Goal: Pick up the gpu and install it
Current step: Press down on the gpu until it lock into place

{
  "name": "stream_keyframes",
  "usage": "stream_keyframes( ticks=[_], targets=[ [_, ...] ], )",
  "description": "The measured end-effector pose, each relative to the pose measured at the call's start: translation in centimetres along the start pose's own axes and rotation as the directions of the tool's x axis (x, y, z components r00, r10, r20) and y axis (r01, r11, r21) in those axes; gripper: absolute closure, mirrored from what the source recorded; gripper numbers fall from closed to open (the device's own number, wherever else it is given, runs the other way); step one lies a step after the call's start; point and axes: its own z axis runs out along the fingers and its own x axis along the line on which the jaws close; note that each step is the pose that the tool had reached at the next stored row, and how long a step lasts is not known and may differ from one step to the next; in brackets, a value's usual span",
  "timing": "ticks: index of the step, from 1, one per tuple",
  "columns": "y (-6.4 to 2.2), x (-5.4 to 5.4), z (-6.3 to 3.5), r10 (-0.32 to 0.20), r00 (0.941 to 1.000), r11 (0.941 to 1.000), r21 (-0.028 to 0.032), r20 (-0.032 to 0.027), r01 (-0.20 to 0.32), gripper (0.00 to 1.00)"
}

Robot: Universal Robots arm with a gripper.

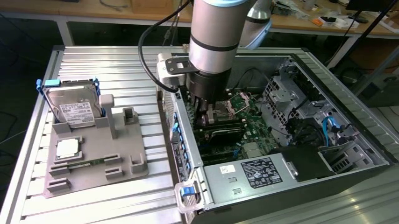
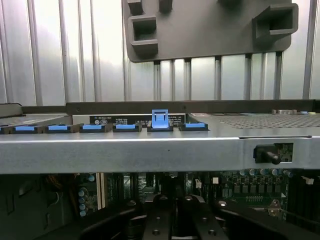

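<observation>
One arm is in play, and you have its gripper lowered inside the open computer case, just above the green motherboard and close to the case wall on the exterior view's left. From the wrist view the two dark fingers stand close together, but you cannot tell whether they are clenched on anything or released. The gpu appears as a dark flat card standing on edge on the motherboard directly below the gripper; whether it is seated in its slot cannot be read. Beyond the fingers, the wrist view shows the case's metal edge with a row of blue slot clips, one clip flipped upright. Farther off, on the ribbed aluminium table, the grey parts fixture holds the silver hard drive in its blue frame, a square chip and the narrow green memory stick.
</observation>
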Motion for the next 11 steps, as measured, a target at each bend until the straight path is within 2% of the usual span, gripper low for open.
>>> stream_keyframes(
  ticks=[4,8,11],
  targets=[
    [0.22,-1.4,-0.03,0.0,1.0,1.0,0.0001,-0.0015,0.0,0.89],
    [1.58,-1.4,-0.11,0.0,1.0,1.0,0.0053,-0.0013,0.0,0.89],
    [1.83,-1.4,-0.11,0.0,1.0,1.0,0.0061,-0.0012,0.0,0.89]
  ],
)
